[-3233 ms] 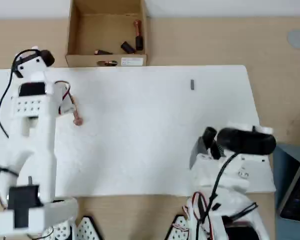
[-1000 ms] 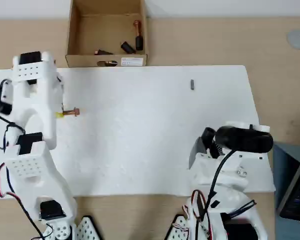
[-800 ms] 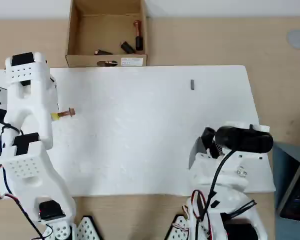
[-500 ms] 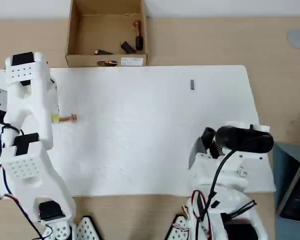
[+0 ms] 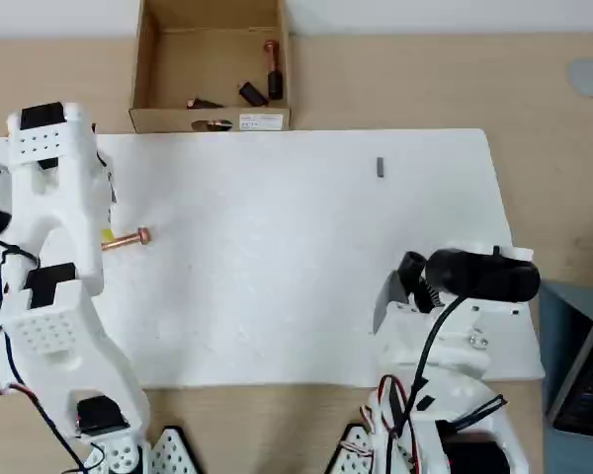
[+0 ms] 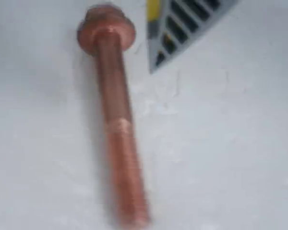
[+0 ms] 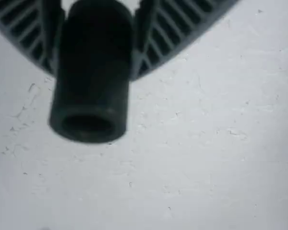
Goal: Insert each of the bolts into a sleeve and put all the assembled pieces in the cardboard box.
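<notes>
A copper bolt (image 5: 128,238) lies flat on the white mat (image 5: 296,276) at the left. In the left wrist view the bolt (image 6: 116,120) rests on the mat beside one ribbed finger (image 6: 182,28) with a yellow tip, not between the jaws. My left gripper (image 5: 107,235) is open at the bolt. My right gripper (image 7: 96,72) is shut on a black sleeve (image 7: 92,81), its open end facing the wrist camera. In the high view the sleeve (image 5: 412,265) sits at the front right. The cardboard box (image 5: 178,120) stands at the back left.
Inside the box lie a bolt in a sleeve (image 5: 273,64) and two dark pieces (image 5: 252,94), (image 5: 203,103). A small grey piece (image 5: 380,167) lies on the mat at the back right. A laptop corner (image 5: 588,375) shows at the right edge.
The left arm turned the bolt from hanging to level, then brought it down and toward the front, where it now lies on the mat. The right arm kept still with the sleeve.
</notes>
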